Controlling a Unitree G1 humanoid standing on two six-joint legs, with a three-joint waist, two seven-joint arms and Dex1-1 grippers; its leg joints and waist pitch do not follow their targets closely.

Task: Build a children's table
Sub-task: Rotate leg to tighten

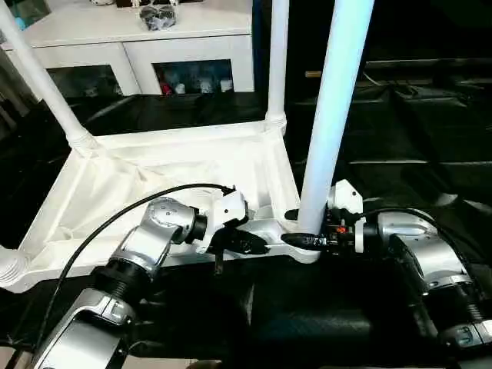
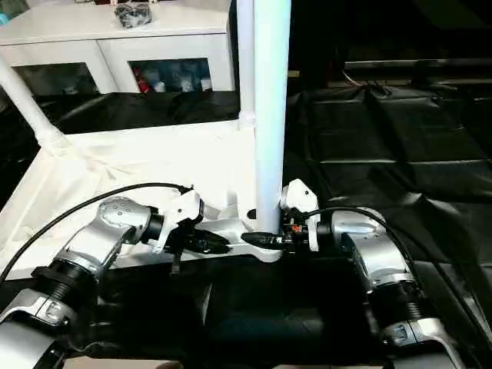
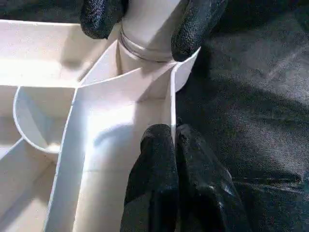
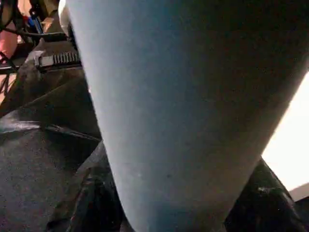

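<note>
The upturned tabletop (image 1: 177, 181) lies on black sheeting, legs standing in its 10, 2 and 8 o'clock sockets. At 4 o'clock, the right gripper (image 1: 301, 240) clamps the fourth leg (image 1: 330, 115) at its base; the left gripper (image 3: 174, 179) pinches the rim beside it. Seating depth looks unfinished; the leg tops are cut off.

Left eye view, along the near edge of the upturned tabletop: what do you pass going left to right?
Near-left corner leg → left hand on the tabletop rim → upright leg in the near-right corner → right hand at its base.
</note>
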